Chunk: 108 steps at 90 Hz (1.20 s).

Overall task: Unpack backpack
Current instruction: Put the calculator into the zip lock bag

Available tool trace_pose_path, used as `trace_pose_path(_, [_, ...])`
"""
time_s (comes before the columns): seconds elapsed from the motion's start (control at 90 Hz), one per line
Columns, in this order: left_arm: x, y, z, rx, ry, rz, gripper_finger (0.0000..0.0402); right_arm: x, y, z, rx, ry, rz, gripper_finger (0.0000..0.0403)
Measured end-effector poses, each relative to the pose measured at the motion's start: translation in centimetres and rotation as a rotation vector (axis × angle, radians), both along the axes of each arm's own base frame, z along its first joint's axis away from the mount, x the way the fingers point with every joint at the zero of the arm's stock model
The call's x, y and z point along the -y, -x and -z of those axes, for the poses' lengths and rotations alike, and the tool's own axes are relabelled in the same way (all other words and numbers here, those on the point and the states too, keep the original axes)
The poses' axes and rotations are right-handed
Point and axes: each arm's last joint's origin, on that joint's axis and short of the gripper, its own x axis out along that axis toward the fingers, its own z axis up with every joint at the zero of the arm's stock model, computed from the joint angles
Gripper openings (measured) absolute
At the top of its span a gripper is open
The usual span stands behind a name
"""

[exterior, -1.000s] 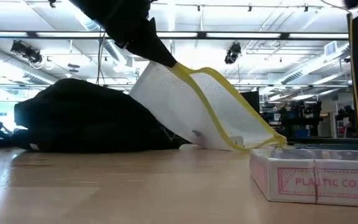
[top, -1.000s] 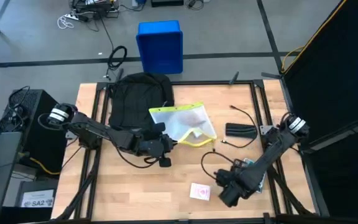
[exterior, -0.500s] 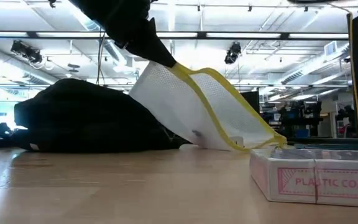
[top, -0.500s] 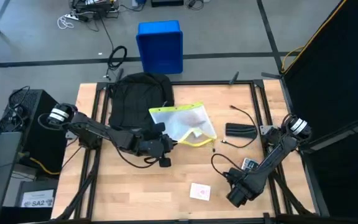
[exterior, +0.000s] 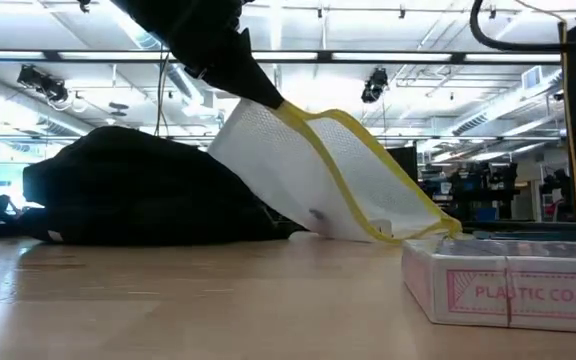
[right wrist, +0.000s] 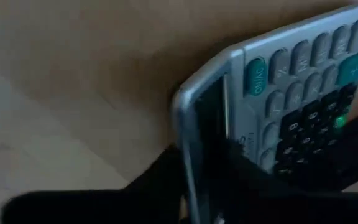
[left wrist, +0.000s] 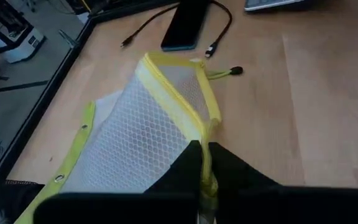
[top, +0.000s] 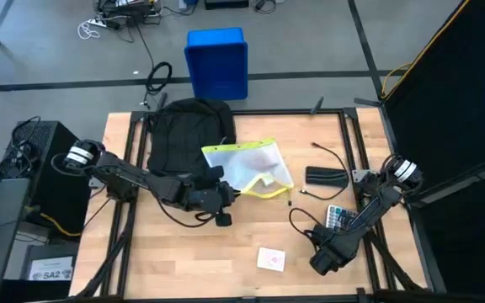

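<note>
The black backpack (top: 188, 135) lies flat at the table's far left. In front of it a white mesh pouch (top: 251, 164) with yellow trim slants up from the table; its lower end (exterior: 408, 232) rests on the wood. My left gripper (top: 223, 200) is shut on its raised near-left corner. A silver calculator (top: 337, 217) with teal and dark keys shows beside my right arm near the right edge. My right gripper (top: 322, 257) is close to it, and in the right wrist view its fingers stand shut at the calculator's edge. My left gripper pinches the pouch's yellow trim (left wrist: 207, 134) at one corner between its two fingers, coming from the table's left. That corner is lifted and the mesh (exterior: 308, 170) hangs slanting below it, fairly taut. My right gripper has the calculator's silver end edge (right wrist: 185, 146), beside the display, running down between its two fingers. The calculator's keyed face (right wrist: 291, 81) is tilted toward the camera. In the high view the arm hides the place of contact.
A pink-and-white card box (top: 269, 259) lies near the front edge. A black slab-shaped device (top: 325, 176) with thin black cables (top: 331, 156) lies at the far right. A blue bin (top: 217, 63) stands on the floor beyond the table. Bare wood lies at the front left.
My right arm has drawn back toward the table's right edge, and more of the calculator now shows beside it. The pouch has not moved.
</note>
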Motion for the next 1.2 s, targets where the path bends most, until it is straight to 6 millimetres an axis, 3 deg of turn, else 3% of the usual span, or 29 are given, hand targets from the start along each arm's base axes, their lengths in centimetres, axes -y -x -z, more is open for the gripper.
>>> trace_pose_path(0.2, [0.0, 0.0, 0.0, 0.000, 0.000, 0.000, 0.0000, -0.3, -0.7, -2.5, 0.036, 0.083, -0.044, 0.0015])
trace_pose_path(0.389, [0.0, 0.0, 0.0, 0.001, 0.000, 0.000, 0.0000, -1.5, -3.4, -4.8, 0.263, 0.034, -0.261, 0.0003])
trace_pose_path(0.544, [0.0, 0.0, 0.0, 0.000, 0.001, 0.000, 0.0000, -0.1, -6.5, -5.2, 0.394, 0.040, -0.386, 0.0001])
trace_pose_path(0.756, [0.0, 0.1, 0.1, -0.014, 0.004, -0.006, 0.0000, 1.8, -9.2, -6.6, 0.424, 0.037, -0.490, 0.0001])
trace_pose_path(1.022, [0.0, 0.1, 0.2, -0.021, 0.002, -0.006, 0.0000, 2.0, -10.7, -9.5, 0.505, 0.067, -0.586, 0.0000])
trace_pose_path(1.2, [0.0, 0.1, 0.2, -0.020, 0.003, -0.006, 0.0000, 2.5, -11.5, -10.1, 0.552, 0.180, -0.649, 0.0000])
